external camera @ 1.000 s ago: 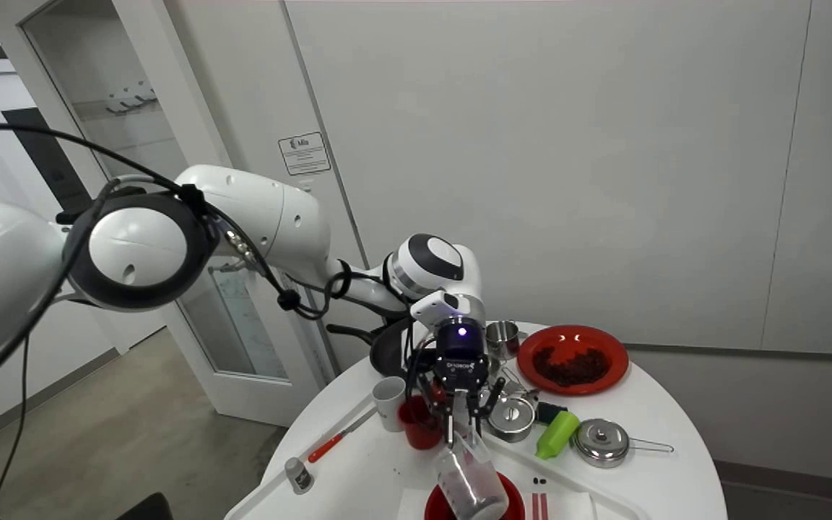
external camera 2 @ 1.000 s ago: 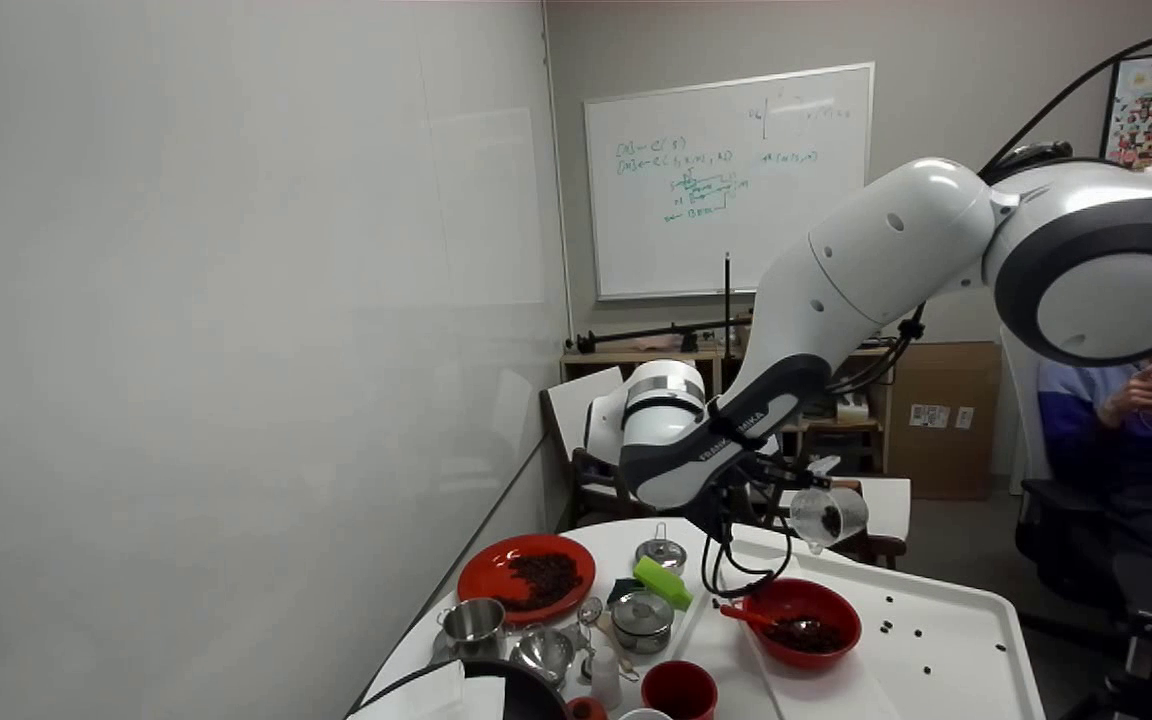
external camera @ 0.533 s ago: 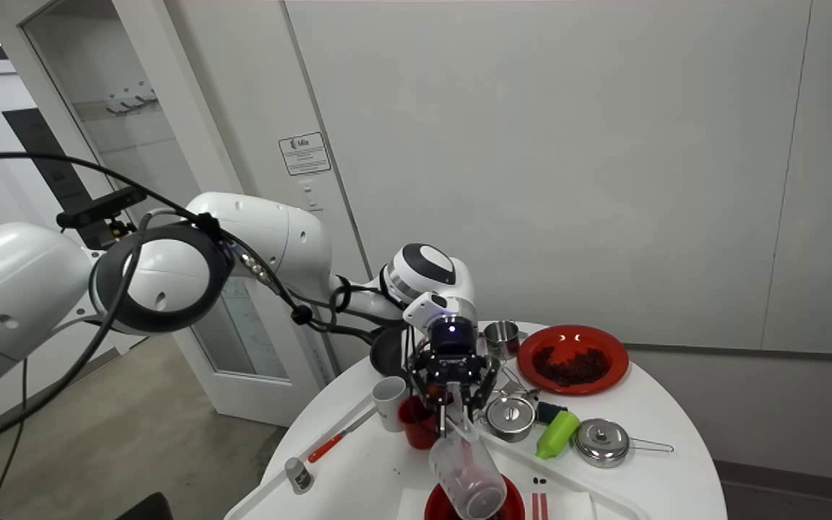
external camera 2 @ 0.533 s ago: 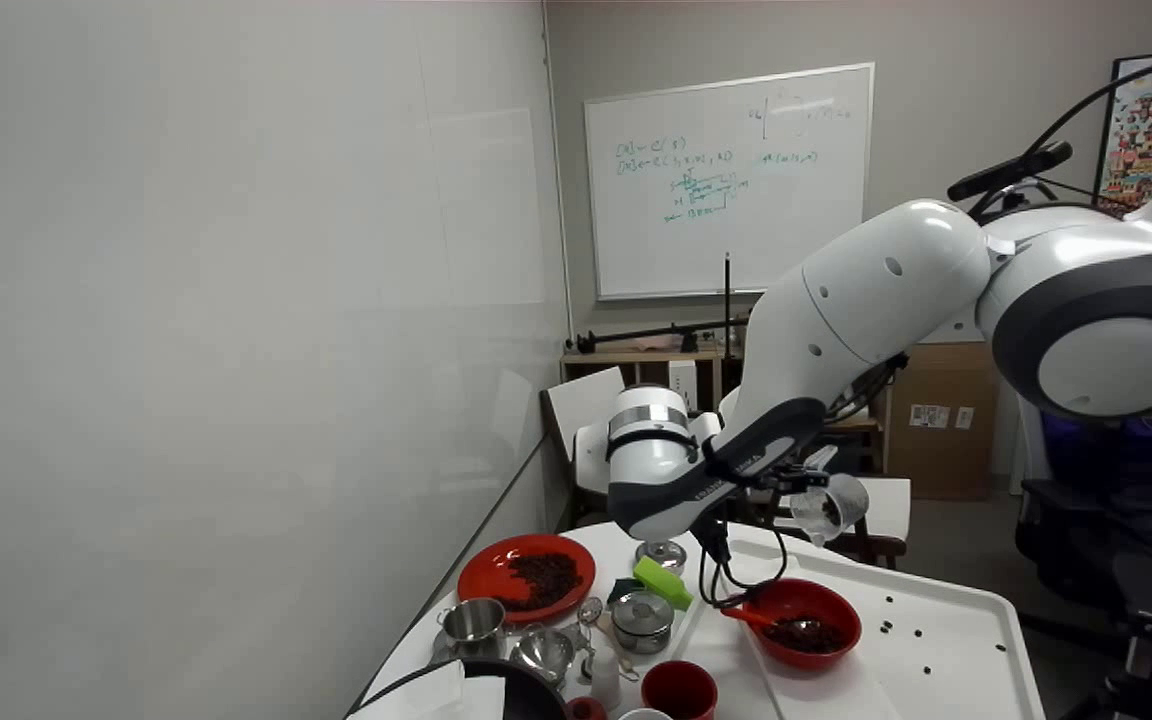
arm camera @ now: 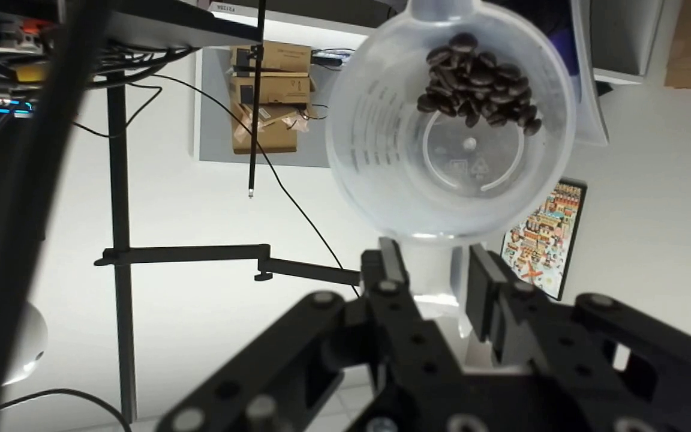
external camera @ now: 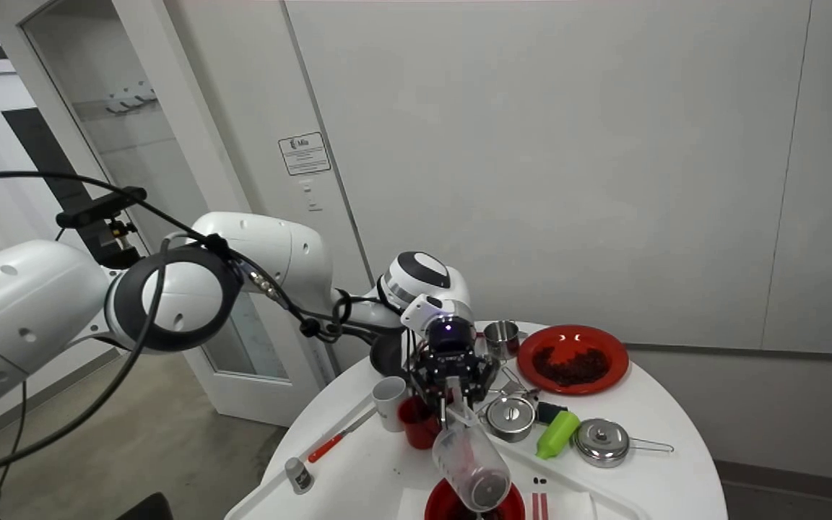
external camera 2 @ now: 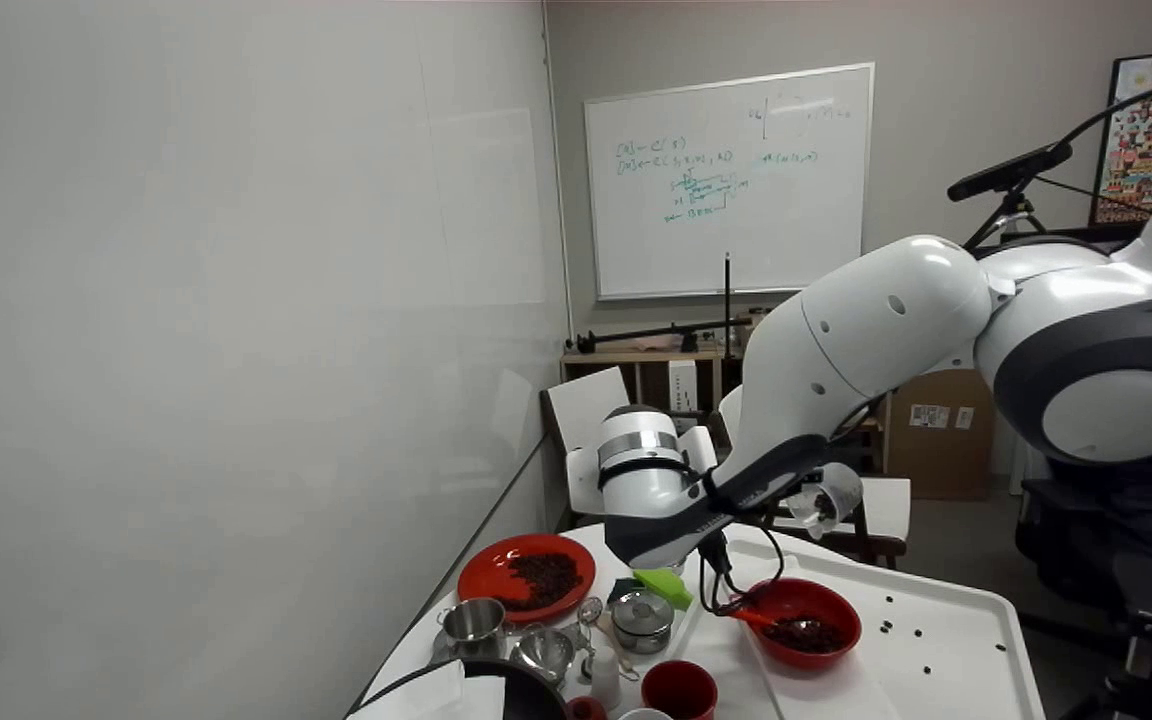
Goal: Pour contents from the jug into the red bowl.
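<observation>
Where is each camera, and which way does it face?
In an exterior view: standing apart; arm at picture left; faces a table and wall sign.
In an exterior view: also apart; arm at picture right; faces a whiteboard beyond the table.
Wrist view: on the arm's end, looking along the jaws into the jug.
Both exterior views share the red bowl.

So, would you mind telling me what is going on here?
The robot's gripper holds a clear jug by its handle, tipped above the red bowl. Dark beans lie inside the jug, and more are in the bowl with a red-handled spoon. A few loose beans dot the white tray. It looks like a pour, not yet finished.
</observation>
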Robot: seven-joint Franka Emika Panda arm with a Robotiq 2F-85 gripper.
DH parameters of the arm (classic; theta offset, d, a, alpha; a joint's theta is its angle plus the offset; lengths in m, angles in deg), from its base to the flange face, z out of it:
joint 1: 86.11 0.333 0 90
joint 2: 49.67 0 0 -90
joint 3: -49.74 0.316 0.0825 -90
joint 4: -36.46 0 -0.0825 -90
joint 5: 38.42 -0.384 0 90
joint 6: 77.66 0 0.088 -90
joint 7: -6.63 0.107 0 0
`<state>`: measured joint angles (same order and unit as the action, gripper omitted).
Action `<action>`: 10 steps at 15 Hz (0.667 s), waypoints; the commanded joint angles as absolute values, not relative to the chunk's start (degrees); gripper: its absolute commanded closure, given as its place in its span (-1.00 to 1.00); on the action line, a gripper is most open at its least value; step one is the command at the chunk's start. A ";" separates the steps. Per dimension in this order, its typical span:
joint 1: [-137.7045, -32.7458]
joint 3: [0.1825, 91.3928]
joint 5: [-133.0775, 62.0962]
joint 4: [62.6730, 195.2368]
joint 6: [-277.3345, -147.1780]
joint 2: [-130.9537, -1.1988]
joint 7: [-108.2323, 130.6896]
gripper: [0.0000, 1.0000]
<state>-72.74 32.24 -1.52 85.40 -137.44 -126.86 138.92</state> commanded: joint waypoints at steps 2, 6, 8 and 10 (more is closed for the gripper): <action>-71.70 30.37 0.22 80.80 -134.60 -130.09 139.41 0.81; -70.75 29.12 0.90 79.31 -132.65 -131.54 139.59 0.82; -70.34 28.54 1.10 78.45 -131.46 -132.41 139.44 0.82; -69.95 27.91 1.38 77.71 -130.17 -133.24 139.37 0.82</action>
<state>-70.71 29.57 -0.15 81.72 -133.48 -130.15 139.52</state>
